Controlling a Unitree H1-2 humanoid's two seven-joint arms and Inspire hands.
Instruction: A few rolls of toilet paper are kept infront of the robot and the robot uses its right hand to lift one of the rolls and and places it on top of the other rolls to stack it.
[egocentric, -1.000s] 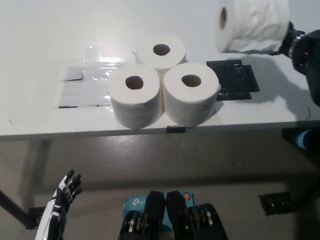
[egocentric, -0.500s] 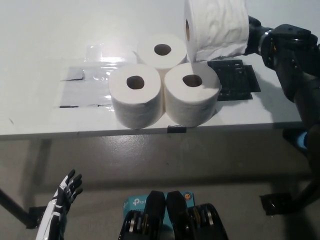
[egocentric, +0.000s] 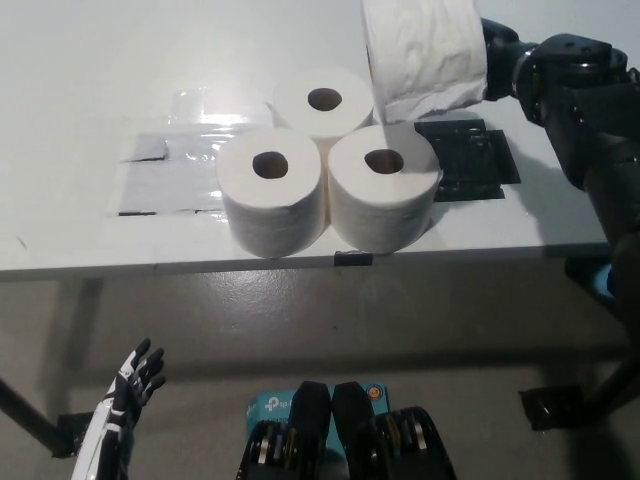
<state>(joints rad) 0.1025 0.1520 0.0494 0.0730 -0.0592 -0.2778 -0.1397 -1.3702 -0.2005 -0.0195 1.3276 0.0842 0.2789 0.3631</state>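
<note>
Your left hand hangs low beside you, empty with fingers spread, well apart from the table. Up and to its right, three upright rolls cluster touching each other. Your right hand grips the lifted roll on its side, just right of it, above the cluster's back right.

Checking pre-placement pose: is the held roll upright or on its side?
On its side: the held roll shows curved wrap, no core hole; table rolls show theirs.
</note>
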